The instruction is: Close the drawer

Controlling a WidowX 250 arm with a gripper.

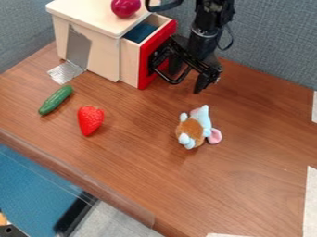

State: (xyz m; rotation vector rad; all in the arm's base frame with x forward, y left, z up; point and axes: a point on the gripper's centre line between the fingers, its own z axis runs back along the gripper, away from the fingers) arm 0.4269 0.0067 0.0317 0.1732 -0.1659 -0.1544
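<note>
Red-fronted drawer (160, 39) is part-open in its box (102, 51), my jaws right by its front, can't tell how wide or whether they're holding anything; off-centre push could jam it, too hard could skid the box across the desk (136, 143).

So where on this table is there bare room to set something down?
The widest bare tabletop lies between the plush toy and the white strips at the picture's right. A smaller patch separates toy and strawberry. It's crowded at the red drawer front, with the hand right beside it.
</note>
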